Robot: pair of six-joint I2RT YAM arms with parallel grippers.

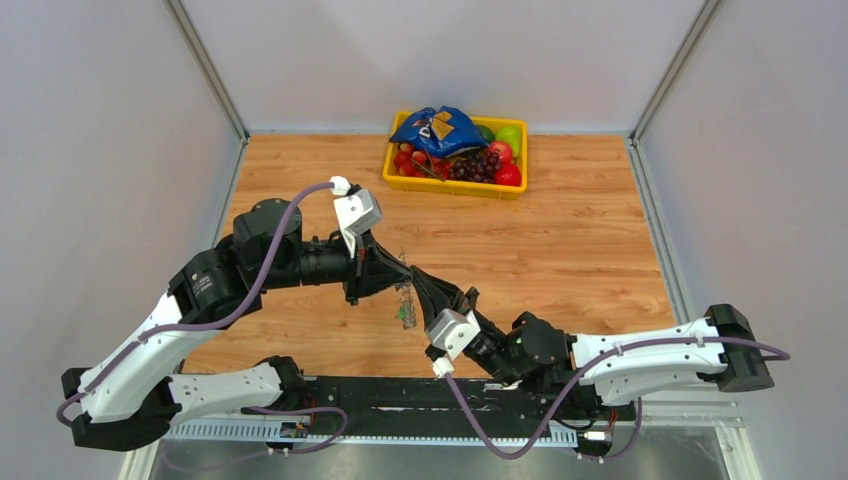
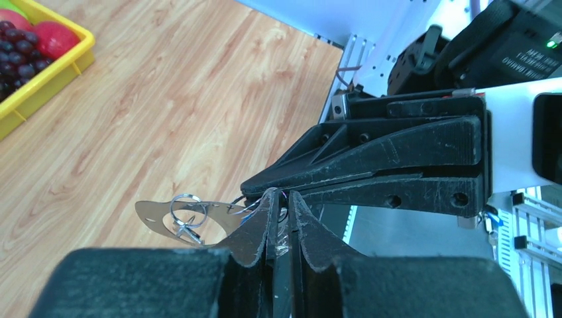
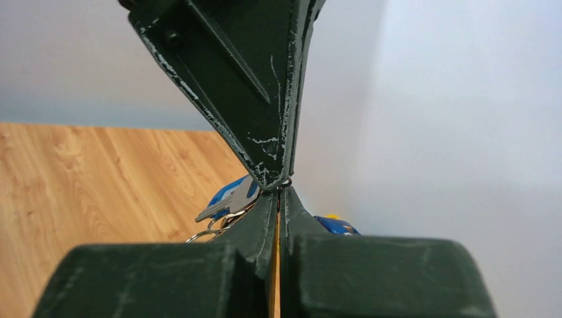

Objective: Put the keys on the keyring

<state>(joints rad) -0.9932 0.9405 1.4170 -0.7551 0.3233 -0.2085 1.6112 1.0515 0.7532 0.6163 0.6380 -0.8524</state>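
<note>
Reaches toward 3 o'clock with the left gripper (image 2: 281, 196), elbow bent, jaws a sliver apart; gripping the keys. Stretches high toward 10 o'clock with the right gripper (image 3: 279, 193), jaws pressed together. Meets tip to tip, keys (image 1: 405, 308) dangling at 6 o'clock.

Left arm (image 1: 140, 360), right arm (image 1: 650, 365): white shell links, black round joint housings. Purple cable (image 1: 265, 262) loops along each. Pale grey camera block (image 1: 357, 212) at each wrist. Left gripper (image 2: 280, 199), right gripper (image 3: 283, 192): black wedge fingers (scuffed, white scratches), screw holes in sides.
</note>
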